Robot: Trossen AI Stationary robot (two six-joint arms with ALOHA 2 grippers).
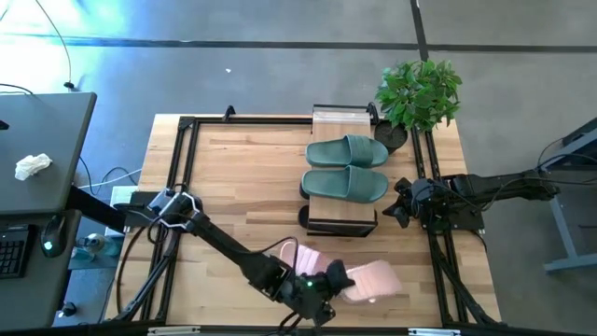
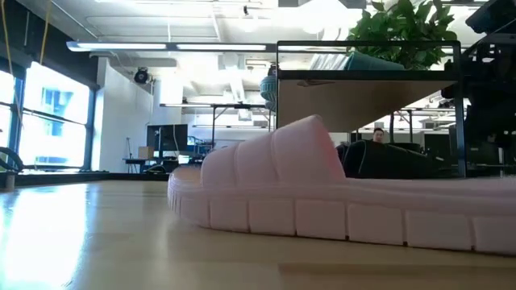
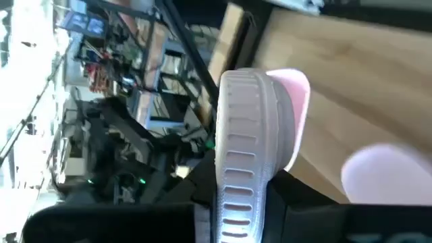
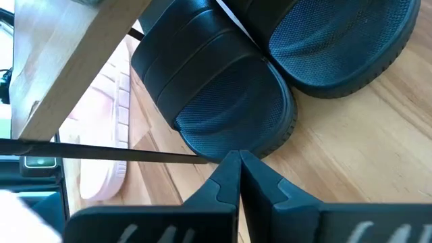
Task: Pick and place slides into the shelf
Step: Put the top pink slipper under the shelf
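**On the shelf: green pair; pink slide in the left gripper at the table's near edge**

High view. The shelf (image 1: 342,219) stands right of centre on the wooden table (image 1: 233,187). The green slides (image 1: 346,166) lie side by side on its top board, toes pointing right. A potted plant (image 1: 419,93) sits at the far right corner, just beside the shelf. The left arm reaches along the near edge; the left gripper (image 1: 328,285) is at the pink slides (image 1: 359,278), one held in the air, the other lying near the front edge, well apart from the shelf. The right gripper (image 1: 396,201) waits just beside the shelf's right end.

Low view. One pink slide (image 2: 322,201) lies flat on the table close to the lens, sole down, strap arching up. Behind it the shelf's top board (image 2: 363,93) and black frame show, with a green slide edge and plant leaves above. A person sits in the room beyond.

Left wrist view. A pink slide (image 3: 253,142) is held on edge between the gripper's fingers (image 3: 307,216), its ribbed sole rim facing the camera, lifted off the wood. The fingers are closed onto it. The second pink slide (image 3: 388,175) lies on the table beyond.

Right wrist view. The right gripper's fingertips (image 4: 239,177) are pressed together with nothing between them. Right ahead, the black slides (image 4: 270,81) lie on the table under the shelf's board, the nearer one close to the tips. A pink slide (image 4: 108,142) shows farther off.
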